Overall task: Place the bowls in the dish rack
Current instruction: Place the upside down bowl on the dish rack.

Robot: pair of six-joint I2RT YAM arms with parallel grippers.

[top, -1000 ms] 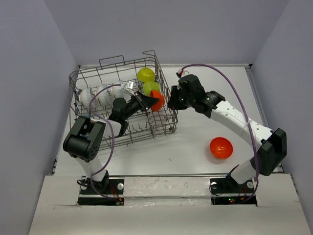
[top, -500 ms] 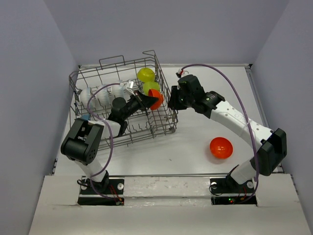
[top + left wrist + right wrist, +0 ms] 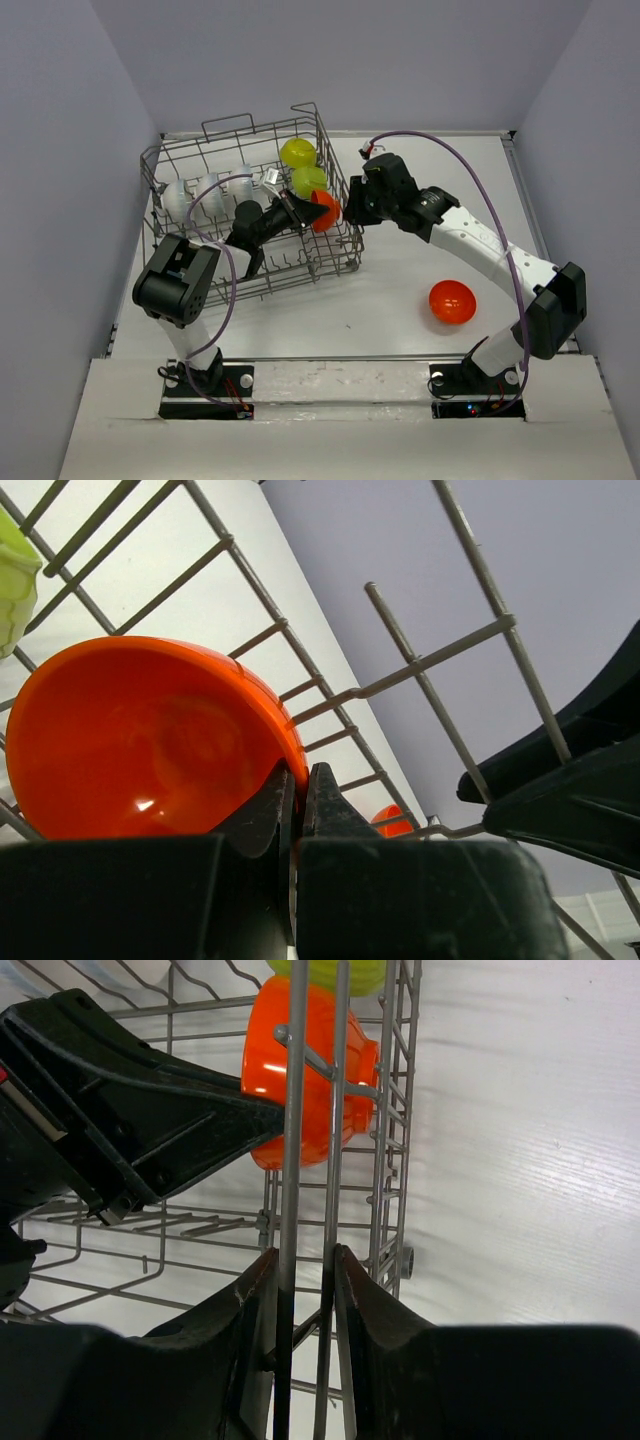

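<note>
The left arm (image 3: 250,222) reached into the dish rack (image 3: 290,262), and the left jaws were clenched on the rim of an orange-red bowl (image 3: 323,211) tipped on its side at the rack's right end, just inside the right wall. In the left wrist view that bowl (image 3: 150,740) showed its glossy hollow, pinched at the edge. The right arm (image 3: 470,235) came in from outside, and the right jaws were closed on two level wires of that right wall (image 3: 385,1210), with the held bowl (image 3: 310,1080) just beyond them. Two yellow-green bowls (image 3: 298,152) sat in the far right corner. White bowls (image 3: 208,190) stood on edge in a row at the left. A second orange-red bowl (image 3: 451,301) lay on the worktop (image 3: 400,300), well apart from the rack.
</note>
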